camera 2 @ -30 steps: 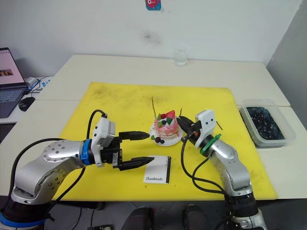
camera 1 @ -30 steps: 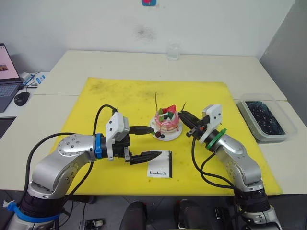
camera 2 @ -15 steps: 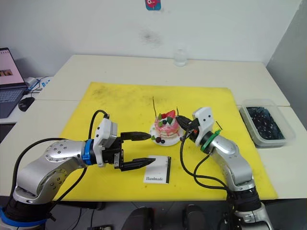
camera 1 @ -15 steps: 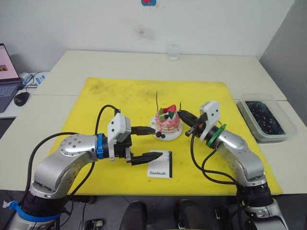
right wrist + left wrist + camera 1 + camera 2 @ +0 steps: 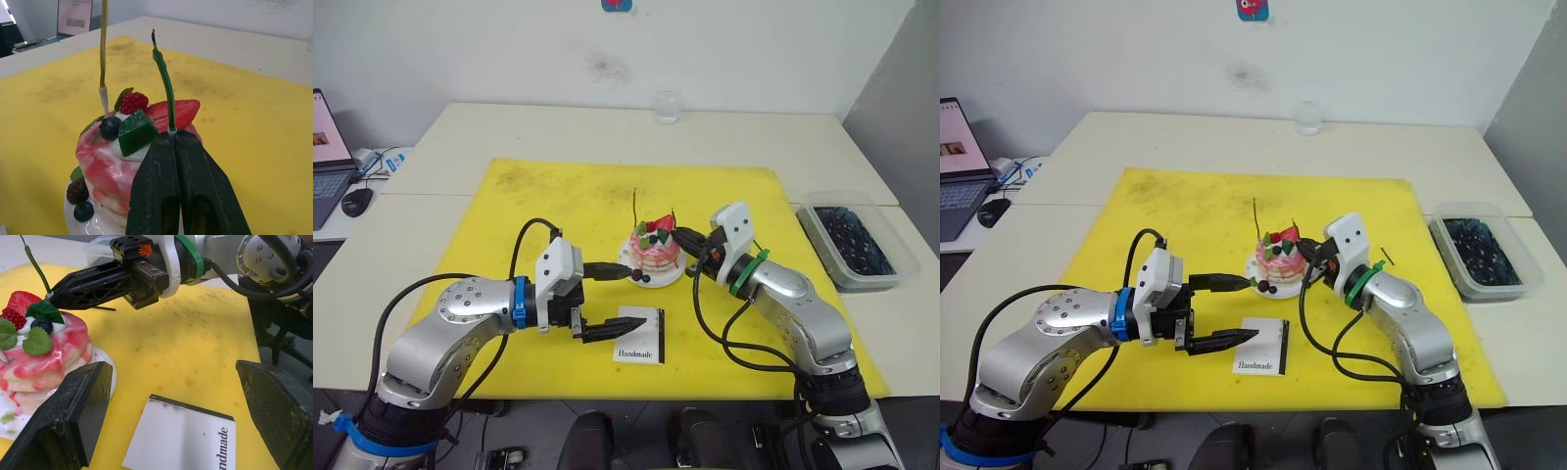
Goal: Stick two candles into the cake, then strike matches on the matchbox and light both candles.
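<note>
My right gripper (image 5: 173,142), jaws clenched on the second thin green candle (image 5: 164,81), must press it into the pink round cake (image 5: 110,164); left gripper (image 5: 1234,308) jaws released

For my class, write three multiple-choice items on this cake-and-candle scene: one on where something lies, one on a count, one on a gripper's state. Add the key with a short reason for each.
1. Where does the matchbox lie?
A. on the yellow mat, on the robot's side of the cake
B. on the bare table beside the laptop
C. in the clear tub

2. How many candles already stand in the cake?
A. none
B. one
C. three

3. What state is the right gripper in?
A. wide open above the mat
B. shut on a candle
C. shut on the matchbox

Key:
1 A, the box rests on the yellow mat nearer the robot than the cake.
2 B, one candle stands planted in the cream.
3 B, its fingers pinch the base of the second candle beside the cake.
</note>
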Controlling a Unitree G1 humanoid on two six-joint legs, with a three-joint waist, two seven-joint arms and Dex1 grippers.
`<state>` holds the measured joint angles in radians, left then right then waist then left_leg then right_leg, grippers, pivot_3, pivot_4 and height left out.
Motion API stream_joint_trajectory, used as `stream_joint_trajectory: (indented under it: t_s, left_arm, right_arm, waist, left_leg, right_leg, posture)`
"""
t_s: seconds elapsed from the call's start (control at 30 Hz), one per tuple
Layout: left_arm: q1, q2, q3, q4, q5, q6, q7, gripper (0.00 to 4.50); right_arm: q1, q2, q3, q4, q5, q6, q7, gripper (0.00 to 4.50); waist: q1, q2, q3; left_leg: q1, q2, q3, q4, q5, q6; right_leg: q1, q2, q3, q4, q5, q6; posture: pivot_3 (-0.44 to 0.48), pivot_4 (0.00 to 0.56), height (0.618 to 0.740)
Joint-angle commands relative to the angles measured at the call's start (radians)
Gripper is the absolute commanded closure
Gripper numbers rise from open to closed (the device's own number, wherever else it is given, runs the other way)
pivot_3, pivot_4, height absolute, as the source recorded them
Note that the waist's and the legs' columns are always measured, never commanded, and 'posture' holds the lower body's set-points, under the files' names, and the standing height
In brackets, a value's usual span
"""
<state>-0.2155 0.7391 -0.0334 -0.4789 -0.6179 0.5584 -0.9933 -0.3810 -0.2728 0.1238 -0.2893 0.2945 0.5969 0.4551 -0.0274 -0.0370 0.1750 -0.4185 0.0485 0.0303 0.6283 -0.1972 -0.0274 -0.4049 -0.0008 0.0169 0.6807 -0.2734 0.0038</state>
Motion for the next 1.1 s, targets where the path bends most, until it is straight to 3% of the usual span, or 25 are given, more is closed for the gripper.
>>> stream_joint_trajectory:
  t_s: [0.03, 0.43, 0.57, 0.77, 1.03, 1.1]
  left_arm:
    - [-0.003, -0.001, 0.006, -0.022, 0.004, -0.023, -0.006, 0.0]
    - [0.004, 0.004, 0.004, -0.028, 0.009, -0.024, -0.01, 0.0]
    - [0.001, 0.004, -0.001, -0.028, 0.014, -0.025, -0.012, 0.0]
    - [-0.017, -0.008, -0.005, -0.015, 0.018, -0.024, -0.003, 0.0]
    - [-0.048, 0.032, 0.055, 0.022, -0.047, 0.102, 0.022, 0.0]
    - [-0.092, 0.046, 0.137, 0.065, -0.194, 0.28, 0.075, 0.0]
  right_arm:
    - [0.001, 0.001, 0.008, -0.021, -0.003, 0.008, -0.004, 4.46]
    - [0.016, 0.014, 0.0, -0.06, 0.036, 0.012, 0.016, 4.46]
    - [-0.001, 0.008, -0.017, -0.062, 0.027, 0.006, 0.003, 3.51]
    - [-0.016, -0.022, -0.04, -0.091, 0.039, 0.036, 0.011, 1.31]
    - [-0.012, -0.128, -0.106, -0.198, 0.105, 0.128, 0.048, 1.31]
    - [0.013, -0.204, -0.117, -0.247, 0.132, 0.165, 0.099, 1.31]
  waist:
    - [0.0, 0.0, 0.0]
    - [0.0, 0.0, 0.0]
    - [0.0, 0.0, 0.0]
    - [0.0, 0.0, 0.0]
    - [0.0, 0.0, 0.0]
    - [0.0, 0.0, 0.001]
  left_leg:
    - [0.0, 0.0, 0.0, 0.0, 0.0, 0.0]
    - [0.0, 0.0, 0.0, 0.0, 0.0, 0.0]
    - [0.0, 0.0, 0.0, 0.0, 0.0, 0.0]
    - [0.0, 0.0, 0.0, 0.0, 0.0, 0.0]
    - [-0.001, 0.0, 0.0, 0.0, 0.0, 0.0]
    - [-0.001, 0.0, 0.0, 0.0, 0.0, 0.0]
  right_leg:
    - [0.0, 0.0, 0.0, 0.0, 0.0, 0.0]
    - [0.0, 0.0, 0.0, 0.0, 0.0, 0.0]
    - [0.0, 0.0, 0.0, 0.0, 0.0, 0.0]
    - [0.0, 0.0, 0.0, 0.0, 0.0, 0.0]
    - [0.0, 0.0, 0.0, 0.0, 0.0, 0.0]
    - [0.0, 0.0, 0.0, 0.0, 0.0, 0.0]
  posture:
    - [0.0, 0.15, 0.74]
    - [0.0, 0.15, 0.74]
    - [0.0, 0.15, 0.74]
    - [0.0, 0.15, 0.74]
    - [0.0, 0.15, 0.74]
    - [0.0, 0.15, 0.74]
